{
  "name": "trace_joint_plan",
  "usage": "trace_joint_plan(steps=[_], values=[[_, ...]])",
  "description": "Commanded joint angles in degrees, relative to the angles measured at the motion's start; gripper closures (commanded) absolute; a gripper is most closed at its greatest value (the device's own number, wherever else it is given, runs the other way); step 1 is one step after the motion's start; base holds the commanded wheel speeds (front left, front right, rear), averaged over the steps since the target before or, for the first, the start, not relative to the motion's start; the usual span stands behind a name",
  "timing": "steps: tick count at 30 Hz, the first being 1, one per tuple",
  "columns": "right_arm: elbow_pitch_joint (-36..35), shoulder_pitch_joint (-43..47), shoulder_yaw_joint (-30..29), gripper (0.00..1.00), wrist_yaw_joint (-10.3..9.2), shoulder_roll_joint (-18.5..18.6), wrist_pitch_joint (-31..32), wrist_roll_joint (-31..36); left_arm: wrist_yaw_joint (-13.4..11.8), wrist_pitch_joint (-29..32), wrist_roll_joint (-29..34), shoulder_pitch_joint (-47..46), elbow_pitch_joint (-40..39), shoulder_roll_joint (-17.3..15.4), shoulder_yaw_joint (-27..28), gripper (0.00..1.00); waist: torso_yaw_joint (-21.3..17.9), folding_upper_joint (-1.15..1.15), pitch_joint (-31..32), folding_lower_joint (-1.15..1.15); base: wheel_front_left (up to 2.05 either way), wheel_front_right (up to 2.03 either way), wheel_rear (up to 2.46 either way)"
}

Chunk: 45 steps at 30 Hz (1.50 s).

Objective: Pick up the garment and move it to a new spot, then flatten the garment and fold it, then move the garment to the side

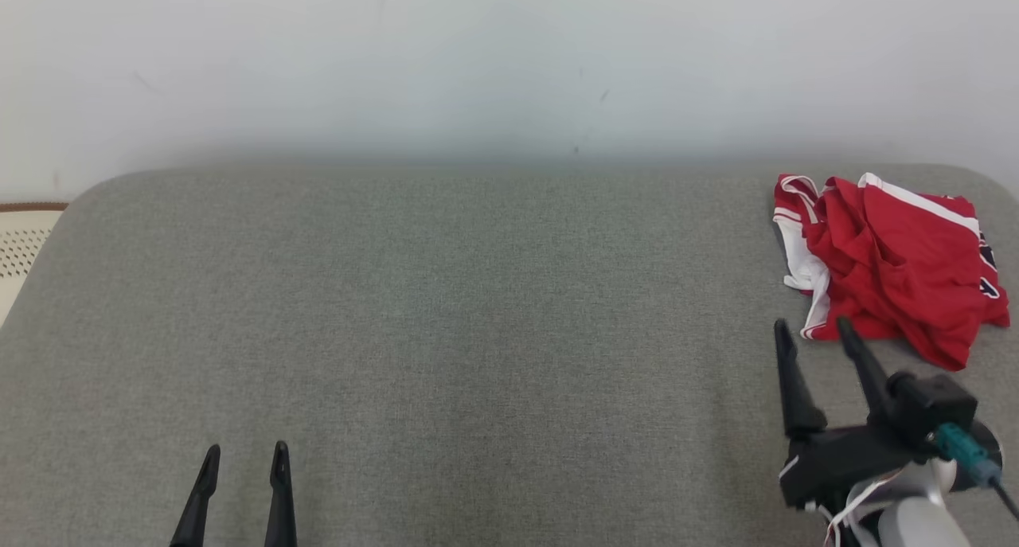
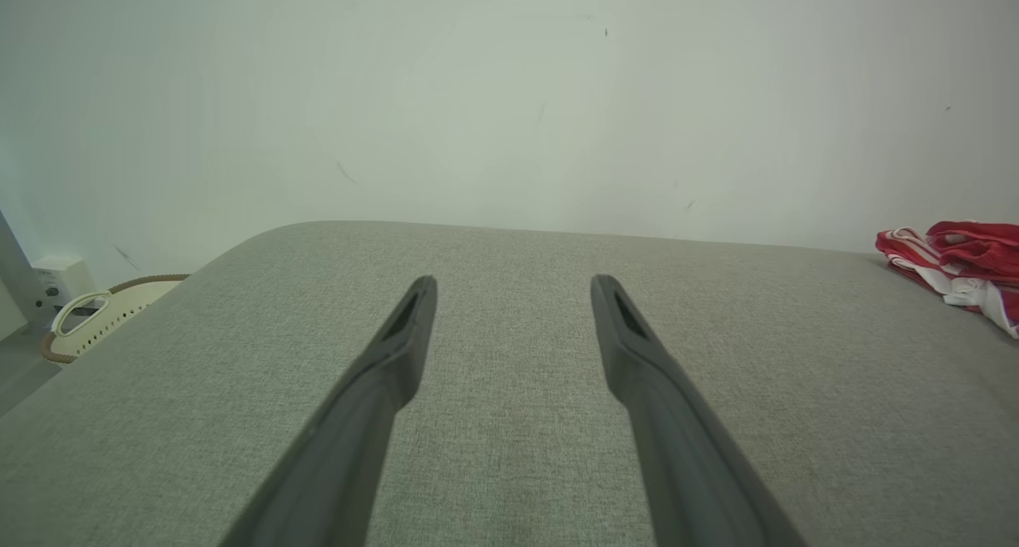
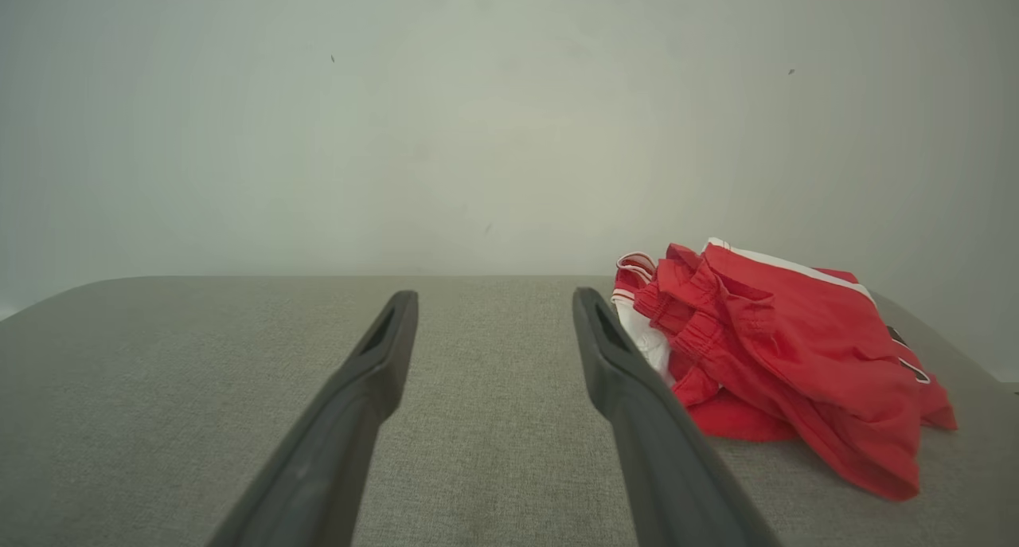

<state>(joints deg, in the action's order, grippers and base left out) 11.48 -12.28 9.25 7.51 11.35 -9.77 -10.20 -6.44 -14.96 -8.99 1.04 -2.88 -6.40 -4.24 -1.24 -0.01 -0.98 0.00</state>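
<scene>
The garment (image 1: 892, 264) is a crumpled red piece with white trim, lying in a heap at the far right of the grey padded surface (image 1: 446, 316). It also shows at the right edge of the left wrist view (image 2: 967, 260) and to the right in the right wrist view (image 3: 780, 356). My right gripper (image 1: 814, 330) is open, its fingertips just short of the garment's near left edge, with nothing between them. At the lower left my left gripper (image 1: 245, 454) is open and empty, far from the garment.
A pale wall (image 1: 509, 61) rises right behind the padded surface. A cream perforated basket (image 2: 103, 312) with a brown rim stands off the surface's left end. The surface's corners are rounded.
</scene>
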Motion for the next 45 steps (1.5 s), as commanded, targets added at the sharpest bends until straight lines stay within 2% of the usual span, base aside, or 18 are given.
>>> trace_joint_plan(steps=[1,7,18,45], values=[[-1.08,1.34,0.03,0.00,-0.04,-0.42,0.41,0.58,-0.23,-0.29,-0.52,0.79,0.25,0.17,0.27,0.00,-0.35,0.01,0.47,0.00,0.00,0.00,0.00],[-7.80,8.36,-1.95,0.00,-0.04,-4.01,2.28,2.99,-0.20,-0.28,-0.64,1.46,0.78,0.19,-0.30,0.00,-0.40,0.01,1.30,0.00,0.00,0.00,0.00],[-11.67,14.65,-4.16,0.00,-0.04,-7.80,2.38,4.20,-0.30,-0.29,-1.14,2.37,0.10,0.00,0.01,0.00,-0.71,0.01,2.37,0.00,0.00,0.00,0.00],[-11.35,15.26,-2.96,0.00,-0.04,-8.52,3.03,4.60,-0.54,0.15,-1.59,2.16,0.72,-1.44,-1.01,0.00,-0.69,0.01,2.11,0.00,0.00,0.00,0.00]])
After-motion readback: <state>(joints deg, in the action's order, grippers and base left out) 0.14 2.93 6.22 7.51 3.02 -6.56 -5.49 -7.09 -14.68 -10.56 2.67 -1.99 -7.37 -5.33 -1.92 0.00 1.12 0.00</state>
